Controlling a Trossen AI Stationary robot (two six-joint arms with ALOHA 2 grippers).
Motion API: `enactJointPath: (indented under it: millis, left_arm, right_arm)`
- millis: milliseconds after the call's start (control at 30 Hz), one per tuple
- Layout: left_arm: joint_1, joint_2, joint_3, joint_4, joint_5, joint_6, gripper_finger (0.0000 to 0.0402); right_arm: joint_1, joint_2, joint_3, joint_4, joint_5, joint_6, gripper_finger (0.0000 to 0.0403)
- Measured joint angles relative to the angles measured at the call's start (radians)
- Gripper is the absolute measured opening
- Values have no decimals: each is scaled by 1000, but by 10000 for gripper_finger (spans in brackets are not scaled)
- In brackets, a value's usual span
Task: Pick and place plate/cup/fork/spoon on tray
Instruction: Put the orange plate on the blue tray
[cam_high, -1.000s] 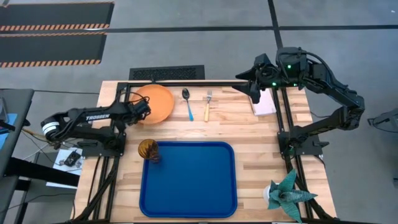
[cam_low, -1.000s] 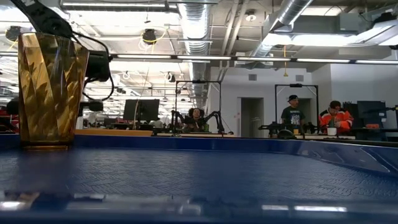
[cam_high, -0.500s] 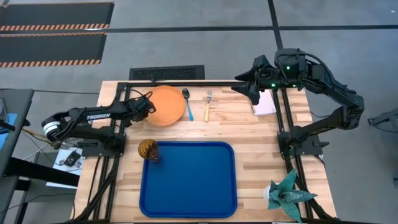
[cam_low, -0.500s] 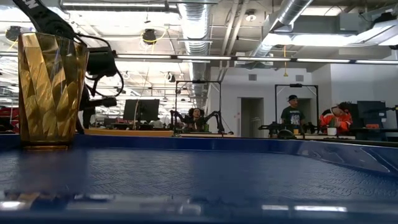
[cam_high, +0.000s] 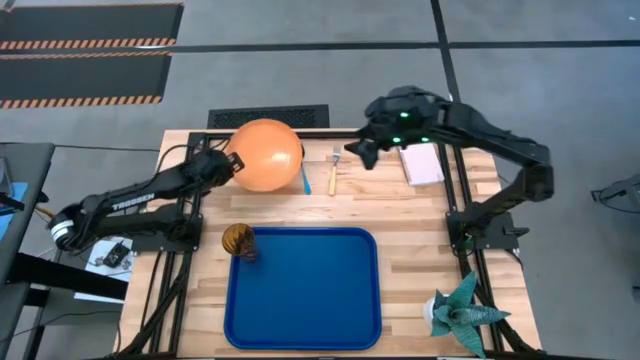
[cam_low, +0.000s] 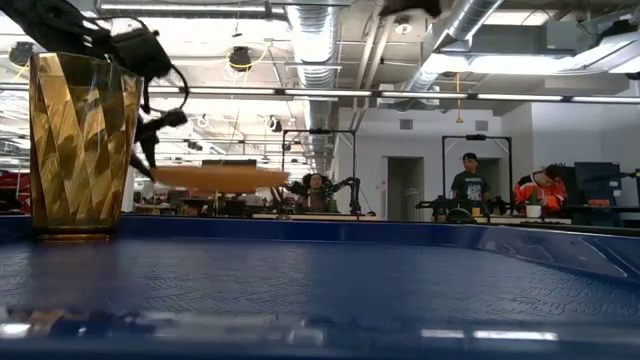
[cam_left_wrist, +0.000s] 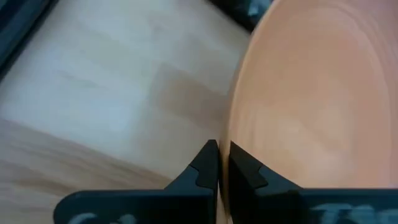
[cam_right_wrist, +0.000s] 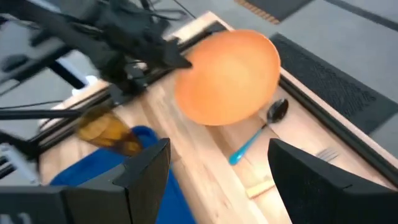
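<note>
My left gripper (cam_high: 231, 163) is shut on the round orange plate (cam_high: 267, 156), which hangs above the table's far left part; the low view shows it edge-on and level (cam_low: 215, 177). The blue-handled spoon (cam_high: 305, 181) lies partly under it, and the tan-handled fork (cam_high: 334, 171) lies to the right of the spoon. My right gripper (cam_high: 360, 155) is open and empty, just right of the fork. The amber cup (cam_high: 238, 241) stands upright in the far left corner of the blue tray (cam_high: 300, 295). My left gripper pinches the plate's left rim (cam_left_wrist: 231, 163) between its two fingers, one above the rim and one below. The fingers slant down from the table's left. The plate is lifted clear of the table and lies roughly level.
A pinkish-white block (cam_high: 422, 163) lies at the far right. A teal plant-like figure (cam_high: 460, 311) stands at the near right corner. Black frame rails run along the table's left, right and far sides. People show in the room beyond the table.
My left gripper has lifted the plate clear of the table and carried it up and a little toward the right edge, over the spoon's bowl. My right gripper has gone toward the table's left, from the white block to beside the fork.
</note>
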Motion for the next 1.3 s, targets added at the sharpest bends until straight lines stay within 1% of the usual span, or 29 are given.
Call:
enactJointPath:
  millis: [133, 267, 400, 567, 667, 967, 1033, 1133, 1233, 1300]
  left_arm:
    - [-3, -80, 0, 9, 2, 1, 0]
    - [-33, -155, 0, 41, 2, 1, 0]
    - [-77, -200, 2, 81, -20, 1, 0]
    - [-124, -201, 30, 84, -49, 18, 0]
    - [-143, -191, 46, 79, -66, 22, 0]
    - [-172, -185, 56, 80, -69, 31, 0]
    - [-176, -185, 56, 83, -71, 35, 0]
    - [-182, -185, 56, 83, -72, 35, 0]
    - [-188, -185, 56, 97, -72, 36, 0]
    - [-193, -185, 56, 117, -76, 43, 0]
  right_arm:
    - [-42, 76, 0, 30, -1, 14, 295]
    - [-99, 148, 0, 74, -3, 48, 295]
    - [-135, 211, 0, 193, -39, 85, 295]
    - [-138, 286, 1, 319, -110, 112, 295]
    - [-121, 325, 2, 361, -113, 122, 295]
    - [-108, 405, 1, 367, -112, 130, 292]
    - [-108, 408, 0, 370, -112, 132, 281]
    - [-107, 407, 1, 389, -113, 132, 247]
    - [-108, 418, 1, 397, -113, 138, 194]
    - [-115, 420, 0, 379, -112, 157, 144]
